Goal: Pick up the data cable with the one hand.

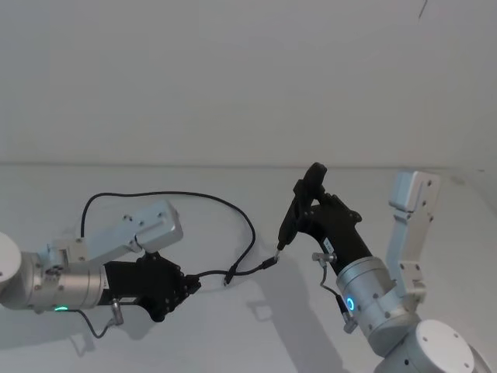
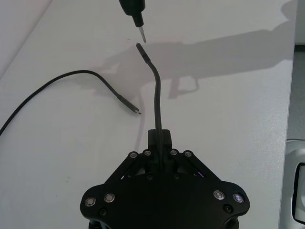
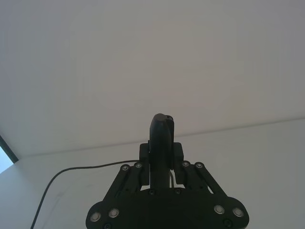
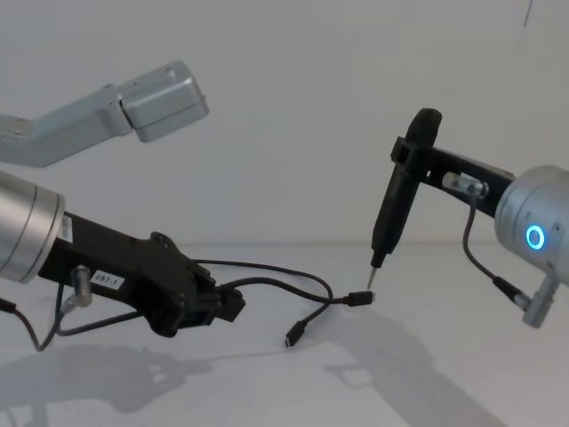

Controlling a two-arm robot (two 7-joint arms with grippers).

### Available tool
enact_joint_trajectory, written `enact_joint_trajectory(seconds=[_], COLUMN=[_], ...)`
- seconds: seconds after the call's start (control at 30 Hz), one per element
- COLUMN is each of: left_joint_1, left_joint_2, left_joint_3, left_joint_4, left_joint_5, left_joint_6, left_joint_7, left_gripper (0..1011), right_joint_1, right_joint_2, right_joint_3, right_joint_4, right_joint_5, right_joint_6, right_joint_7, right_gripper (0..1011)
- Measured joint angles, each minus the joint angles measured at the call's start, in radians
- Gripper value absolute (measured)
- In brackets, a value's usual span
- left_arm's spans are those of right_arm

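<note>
Left gripper: jaws closed on cable near one plug, held just above worktop; plug juts toward tip of pen-like tool. Right gripper: jaws closed on tool. Remaining cable loops across worktop. Step: grasp made; next, bring tool tip to plug. Label reads "297-1", I think.

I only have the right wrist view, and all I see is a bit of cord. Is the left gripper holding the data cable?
Observer: Yes, the left gripper is shut on the data cable near one plug.
Operator: Where's that plug?
Observer: Raised off the table, just under the metal tip of the slim black tool in the right gripper, not touching it.
Operator: And the other plug?
Observer: The other plug lies on the table beside the held stretch.
</note>
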Motion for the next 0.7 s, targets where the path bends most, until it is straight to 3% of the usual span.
enact_joint_trajectory(seconds=[0.7], left_joint_1=[0.0], left_joint_2=[0.0], left_joint_3=[0.0], left_joint_4=[0.0], left_joint_5=[0.0], left_joint_6=[0.0], left_joint_7=[0.0], left_gripper=[35], right_joint_1=[0.04], right_joint_2=[-0.017], right_joint_3=[0.016], right_joint_4=[0.096], right_joint_5=[-0.031], right_joint_6=[-0.039], right_joint_7=[0.012], right_gripper=[279])
